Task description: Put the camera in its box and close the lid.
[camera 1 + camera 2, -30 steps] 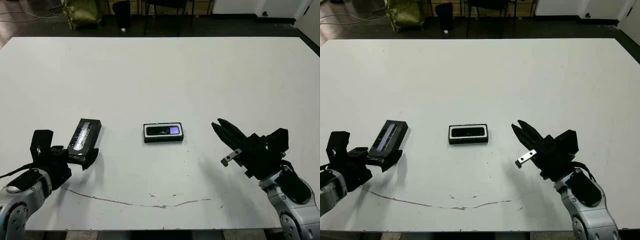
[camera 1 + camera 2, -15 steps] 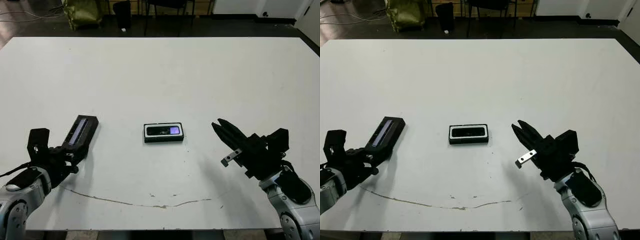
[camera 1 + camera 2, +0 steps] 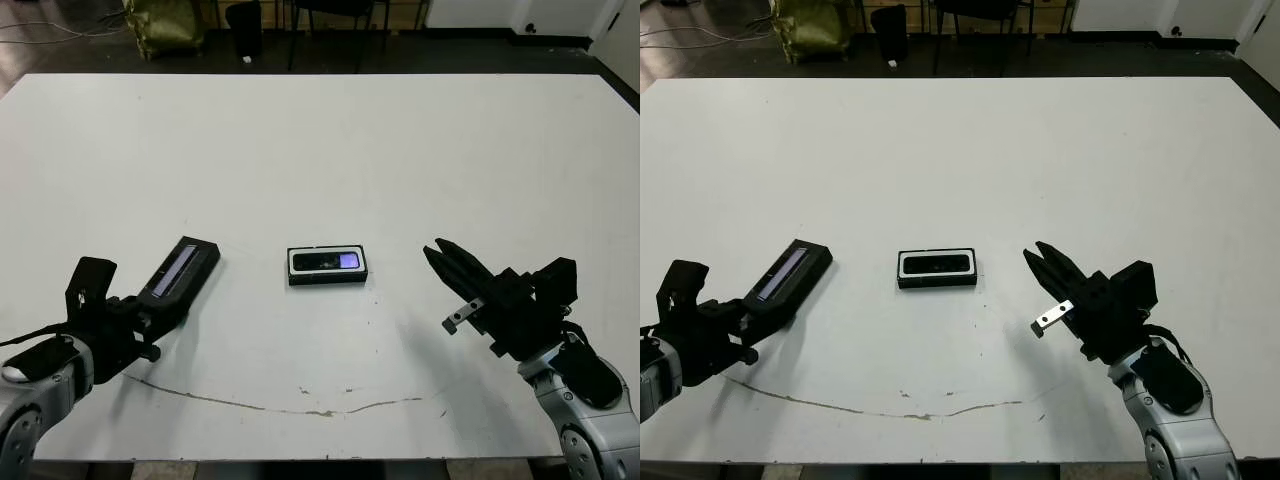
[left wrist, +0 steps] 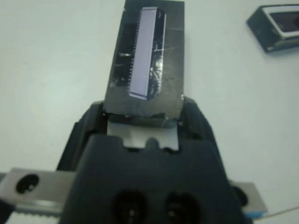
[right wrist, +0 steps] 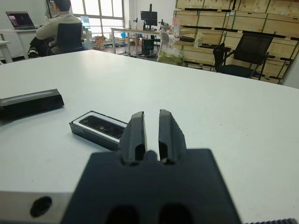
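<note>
— Black on white: your camera (image 3: 327, 262) already lies in the box (image 3: 327, 266), lens glint toward your right end. The box sits mid-bench, its long axis running straight across from your left to your right.

— So what's left for me?

— The lid (image 3: 180, 276). Your left gripper (image 3: 150, 310) has it pinched by one short end; in the left wrist view the fingers (image 4: 193, 122) clamp both sides of it, grey strip facing up. It's still resting on the bench (image 3: 320, 140), its free end pointing forward and toward the box.

— Which way is the box from the lid?

— To your right and only slightly farther out. The lid's long axis runs diagonally, while the box lies crosswise, so I'd judge you need to lift the lid and swing it round until the two lines match, then keep it level while lowering. The left arm is the one to do it; it grips the lid and is near enough.

— And my right side?

— Your right gripper (image 3: 446, 268) holds nothing. Its fingers stand nearly together, a thin slit between them in the right wrist view, aimed forward and left, past the far side of the box. It could steady the box if the lid drags it, though that's my guess.

— Anything risky?

— A skewed lid catching one rim and shoving the box along the bench.
</note>
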Robot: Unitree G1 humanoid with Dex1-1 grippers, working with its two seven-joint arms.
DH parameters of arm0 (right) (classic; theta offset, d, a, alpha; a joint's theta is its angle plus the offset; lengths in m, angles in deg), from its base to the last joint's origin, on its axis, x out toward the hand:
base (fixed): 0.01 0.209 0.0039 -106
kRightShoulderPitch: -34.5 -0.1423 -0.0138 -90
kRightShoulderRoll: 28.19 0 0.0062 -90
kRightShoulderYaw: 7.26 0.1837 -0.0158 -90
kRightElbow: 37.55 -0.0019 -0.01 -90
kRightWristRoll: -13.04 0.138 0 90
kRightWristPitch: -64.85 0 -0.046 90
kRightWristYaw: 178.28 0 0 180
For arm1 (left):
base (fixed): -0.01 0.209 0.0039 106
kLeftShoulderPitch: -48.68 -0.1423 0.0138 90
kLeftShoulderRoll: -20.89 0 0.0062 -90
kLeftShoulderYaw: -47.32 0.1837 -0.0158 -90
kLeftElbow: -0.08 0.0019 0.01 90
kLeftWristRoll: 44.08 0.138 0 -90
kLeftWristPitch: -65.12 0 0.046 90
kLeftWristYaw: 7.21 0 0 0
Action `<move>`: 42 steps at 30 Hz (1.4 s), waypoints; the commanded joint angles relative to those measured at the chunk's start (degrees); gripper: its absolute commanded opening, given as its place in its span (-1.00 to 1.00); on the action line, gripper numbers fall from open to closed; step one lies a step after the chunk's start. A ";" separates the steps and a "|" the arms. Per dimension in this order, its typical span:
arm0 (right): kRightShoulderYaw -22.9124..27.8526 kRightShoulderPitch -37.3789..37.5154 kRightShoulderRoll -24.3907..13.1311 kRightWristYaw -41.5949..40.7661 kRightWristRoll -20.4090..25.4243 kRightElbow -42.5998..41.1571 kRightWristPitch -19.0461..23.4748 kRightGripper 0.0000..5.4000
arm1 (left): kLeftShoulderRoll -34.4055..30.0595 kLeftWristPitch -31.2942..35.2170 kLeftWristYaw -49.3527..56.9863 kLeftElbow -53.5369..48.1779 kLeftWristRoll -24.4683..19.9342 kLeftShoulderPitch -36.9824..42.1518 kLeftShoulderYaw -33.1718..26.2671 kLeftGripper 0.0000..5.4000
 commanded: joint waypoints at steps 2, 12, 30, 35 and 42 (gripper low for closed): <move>0.42 0.65 -0.42 -0.65 0.14 0.94 -0.19 -1.00 | 0.40 -5.31 -0.91 -2.28 -0.18 0.45 -2.47 -0.24; 0.44 0.40 -0.33 -0.98 -0.36 1.63 -1.09 -1.00 | -8.96 -5.57 -9.76 0.46 -6.83 14.19 -4.20 -0.24; 1.59 0.07 -0.77 -0.90 0.26 0.10 1.19 -1.00 | -13.89 -33.23 -40.14 34.49 16.40 38.28 23.54 -0.24; 1.67 0.14 -0.74 -1.08 0.40 0.04 0.97 -1.00 | -11.09 -36.96 -42.37 39.58 18.24 40.91 25.24 -0.24; 1.57 0.36 -0.97 -1.35 0.03 0.37 0.20 -1.00 | -8.32 -38.62 -43.55 42.09 19.14 41.24 25.48 -0.24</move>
